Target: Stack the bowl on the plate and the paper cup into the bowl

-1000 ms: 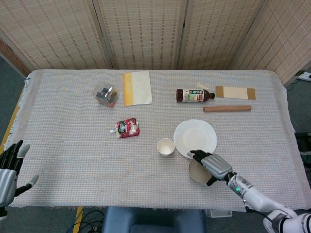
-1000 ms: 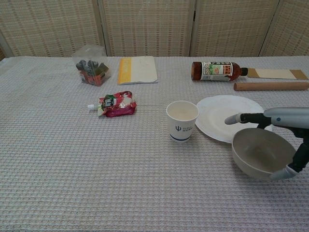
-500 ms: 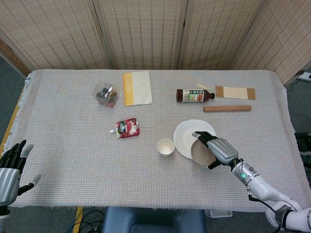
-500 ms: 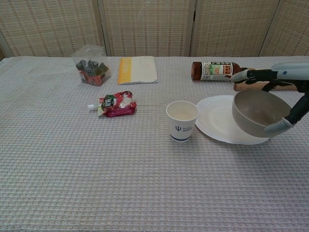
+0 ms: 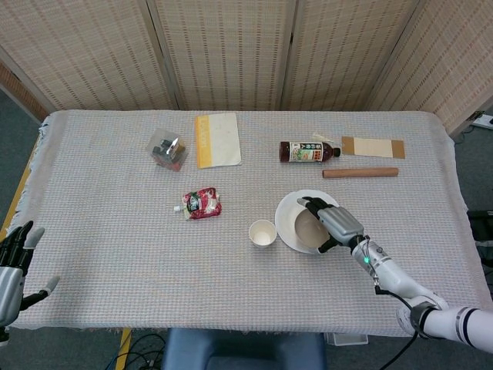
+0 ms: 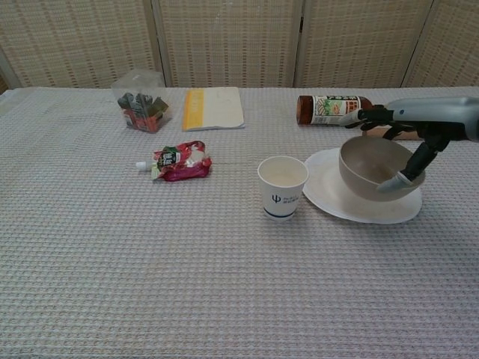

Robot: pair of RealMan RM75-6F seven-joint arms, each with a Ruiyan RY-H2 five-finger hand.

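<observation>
My right hand (image 5: 335, 223) (image 6: 419, 127) holds the beige bowl (image 5: 306, 230) (image 6: 370, 167) by its right rim, tilted toward the right, just over the white plate (image 5: 286, 218) (image 6: 329, 196). Whether the bowl touches the plate I cannot tell. The white paper cup (image 5: 263, 233) (image 6: 282, 186) stands upright on the cloth, just left of the plate. My left hand (image 5: 13, 270) hangs off the table's near left corner, fingers apart and holding nothing; the chest view does not show it.
A brown bottle (image 5: 308, 151) (image 6: 333, 109) and a wooden rod (image 5: 360, 173) lie behind the plate. A red pouch (image 5: 202, 203) (image 6: 179, 161), a clear box (image 5: 168, 149) (image 6: 141, 100) of small items and a yellow-edged booklet (image 5: 216, 139) (image 6: 212, 108) lie at left.
My right hand lifted the bowl from the cloth near the front edge and carried it back and left over the plate. The left hand barely moved.
</observation>
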